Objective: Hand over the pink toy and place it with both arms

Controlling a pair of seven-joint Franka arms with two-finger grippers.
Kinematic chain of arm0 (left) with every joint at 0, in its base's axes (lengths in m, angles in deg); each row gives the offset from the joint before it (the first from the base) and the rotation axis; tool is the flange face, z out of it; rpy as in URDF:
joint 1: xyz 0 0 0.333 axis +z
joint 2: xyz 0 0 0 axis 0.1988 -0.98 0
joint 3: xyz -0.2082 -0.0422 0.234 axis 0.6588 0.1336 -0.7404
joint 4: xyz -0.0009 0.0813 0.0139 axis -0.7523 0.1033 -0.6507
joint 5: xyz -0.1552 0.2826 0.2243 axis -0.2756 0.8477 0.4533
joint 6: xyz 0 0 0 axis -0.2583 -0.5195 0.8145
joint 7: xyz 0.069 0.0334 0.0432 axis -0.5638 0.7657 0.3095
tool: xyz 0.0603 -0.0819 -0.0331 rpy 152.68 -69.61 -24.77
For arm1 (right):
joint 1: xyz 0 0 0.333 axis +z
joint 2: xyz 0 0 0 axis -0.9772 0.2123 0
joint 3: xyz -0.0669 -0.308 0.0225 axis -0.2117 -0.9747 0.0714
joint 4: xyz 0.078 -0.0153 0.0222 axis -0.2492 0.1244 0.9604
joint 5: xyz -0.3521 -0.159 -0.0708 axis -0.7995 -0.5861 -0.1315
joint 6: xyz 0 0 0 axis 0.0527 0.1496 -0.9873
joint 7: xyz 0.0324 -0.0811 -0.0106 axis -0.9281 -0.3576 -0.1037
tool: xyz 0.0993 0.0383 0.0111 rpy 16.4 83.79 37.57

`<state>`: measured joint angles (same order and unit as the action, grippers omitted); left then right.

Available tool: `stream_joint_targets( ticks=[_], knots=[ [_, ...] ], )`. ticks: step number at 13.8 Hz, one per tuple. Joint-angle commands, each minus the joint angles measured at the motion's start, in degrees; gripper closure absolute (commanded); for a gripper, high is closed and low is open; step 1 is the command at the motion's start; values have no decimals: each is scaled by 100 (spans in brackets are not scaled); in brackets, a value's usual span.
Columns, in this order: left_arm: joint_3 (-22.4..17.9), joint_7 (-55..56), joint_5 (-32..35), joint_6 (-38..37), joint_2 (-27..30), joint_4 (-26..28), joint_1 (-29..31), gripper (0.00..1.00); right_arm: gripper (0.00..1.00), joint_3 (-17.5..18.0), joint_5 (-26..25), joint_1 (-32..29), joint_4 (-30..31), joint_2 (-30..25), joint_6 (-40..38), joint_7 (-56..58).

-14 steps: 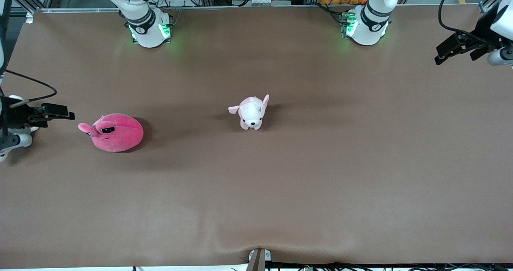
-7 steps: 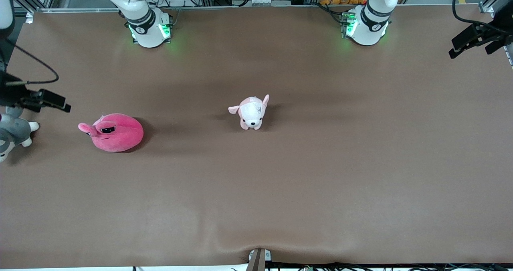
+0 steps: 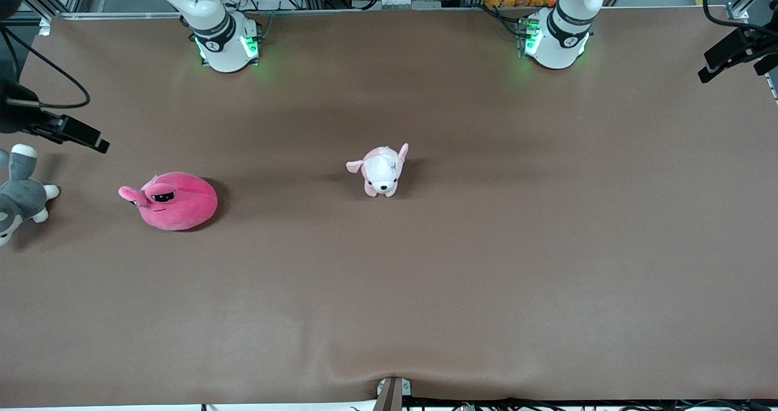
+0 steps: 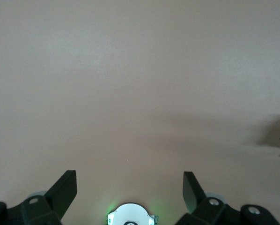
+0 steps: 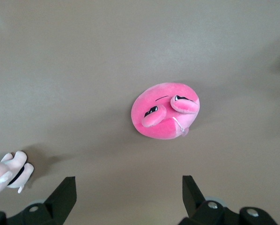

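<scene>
Pink toy [image 3: 173, 201] lies on the brown surface [image 3: 425, 289], both hands up and empty.

The right hand [image 5: 128, 199], fingers wide, hangs at its arm's end above a grey plush [image 3: 18, 195]; the pink toy sits beside that plush, a white dog plush [image 3: 381, 171] mid-surface; the left hand [image 4: 130, 194], wide too, waits over its own end.

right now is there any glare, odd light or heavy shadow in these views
Front view: green light from both arm bases spills onto the table; the pink toy and dog plush cast soft shadows. Left wrist view: bare table, faint shadow band, open left pincer. Right wrist view: evenly lit, sharp, open right pincer.
</scene>
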<state>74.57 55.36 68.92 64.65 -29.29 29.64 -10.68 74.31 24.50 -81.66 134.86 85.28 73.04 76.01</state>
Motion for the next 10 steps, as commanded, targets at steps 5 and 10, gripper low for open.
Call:
stream_joint_targets(
  ticks=[5,10],
  knots=[
    [81,-119,116,-248,-64,-195,-61,0,0,3,-124,49,-413,-148,-970,600],
    [371,-313,116,-256,-116,-177,-61,0,0,29,-124,260,-272,-351,-979,600]
  ],
)
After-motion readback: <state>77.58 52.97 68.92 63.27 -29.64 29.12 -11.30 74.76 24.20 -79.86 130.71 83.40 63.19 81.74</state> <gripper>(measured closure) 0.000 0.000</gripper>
